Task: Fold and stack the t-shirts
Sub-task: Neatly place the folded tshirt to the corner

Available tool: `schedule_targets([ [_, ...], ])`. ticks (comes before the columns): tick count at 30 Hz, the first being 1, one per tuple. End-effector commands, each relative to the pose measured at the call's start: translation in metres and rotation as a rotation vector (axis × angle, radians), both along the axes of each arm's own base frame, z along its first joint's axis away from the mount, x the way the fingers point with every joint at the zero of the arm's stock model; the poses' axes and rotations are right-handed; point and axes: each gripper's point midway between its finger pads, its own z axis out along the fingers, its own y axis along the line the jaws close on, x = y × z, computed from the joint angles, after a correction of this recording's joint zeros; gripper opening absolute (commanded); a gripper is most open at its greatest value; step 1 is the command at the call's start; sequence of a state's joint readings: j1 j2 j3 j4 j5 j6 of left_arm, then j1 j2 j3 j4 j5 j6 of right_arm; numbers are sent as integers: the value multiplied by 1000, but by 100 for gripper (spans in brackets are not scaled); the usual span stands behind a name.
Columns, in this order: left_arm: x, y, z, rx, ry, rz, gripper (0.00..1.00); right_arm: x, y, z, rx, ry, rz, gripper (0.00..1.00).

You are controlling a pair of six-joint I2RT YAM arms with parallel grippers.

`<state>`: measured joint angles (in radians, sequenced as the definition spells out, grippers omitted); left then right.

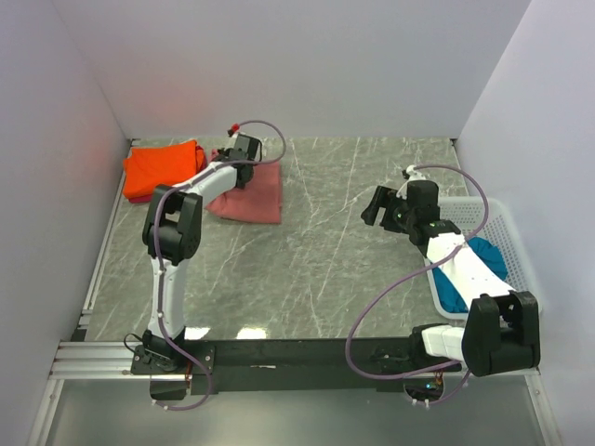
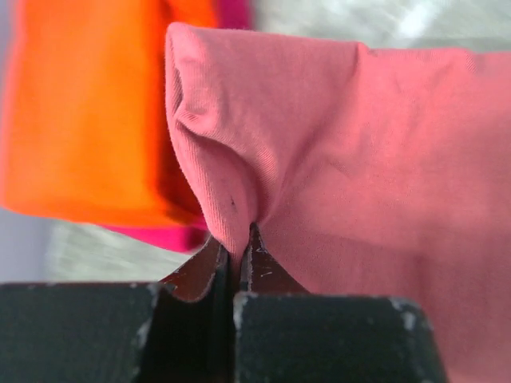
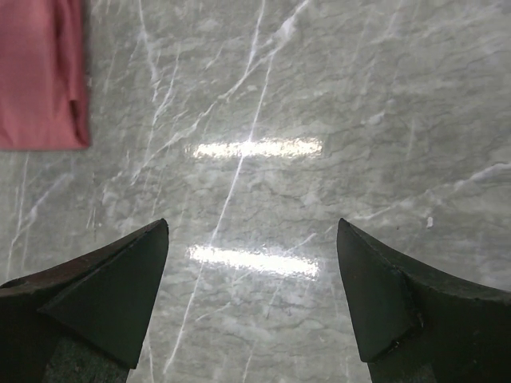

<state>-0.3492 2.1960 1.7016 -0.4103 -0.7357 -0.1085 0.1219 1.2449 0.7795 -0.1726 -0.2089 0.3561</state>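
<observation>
The left gripper [image 2: 238,249] is pinched tight on a raised fold of the dusty brick-red t-shirt [image 2: 375,152], with the cloth bunching up in a small ridge just above the closed jaws. From above, this gripper [image 1: 244,149] sits at the far left of the grey marble table [image 1: 353,260], over the far edge of the brick-red t-shirt [image 1: 256,197], which lies as a flat folded rectangle. Just to its left is the folded bright orange t-shirt [image 1: 165,165], resting on top of the pink-red t-shirt [image 1: 138,196], of which only a thin edge peeks out beneath. In the left wrist view the orange t-shirt [image 2: 80,112] fills the left side, with a strip of the pink-red t-shirt [image 2: 164,236] under it. The right gripper [image 1: 375,206] hangs above bare tabletop right of centre, well apart from the folded shirts; its jaws stand wide and hold nothing, as the right wrist view shows [image 3: 251,239]. The teal-blue t-shirt [image 1: 490,257] lies crumpled inside the white lattice basket [image 1: 500,218] at the right edge, partly hidden by the right arm.
</observation>
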Motion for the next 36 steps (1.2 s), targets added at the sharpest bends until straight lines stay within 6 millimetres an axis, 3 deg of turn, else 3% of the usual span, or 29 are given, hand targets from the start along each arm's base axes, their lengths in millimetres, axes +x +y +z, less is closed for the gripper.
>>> schedule_targets([
  [1, 14, 46, 81, 166, -142, 60, 0, 8, -11, 16, -54, -87, -35, 92],
  [8, 22, 87, 119, 234, -194, 105, 0, 9, -18, 16, -79, -91, -64, 92],
  [12, 27, 96, 137, 263, -218, 102, 1, 12, -17, 14, -78, -84, -61, 92],
  [28, 34, 98, 226, 259, -399, 114, 0, 13, -12, 8, -73, -52, -35, 92],
  [36, 33, 95, 255, 246, -444, 84, 1, 14, -11, 0, -70, -18, -27, 92],
])
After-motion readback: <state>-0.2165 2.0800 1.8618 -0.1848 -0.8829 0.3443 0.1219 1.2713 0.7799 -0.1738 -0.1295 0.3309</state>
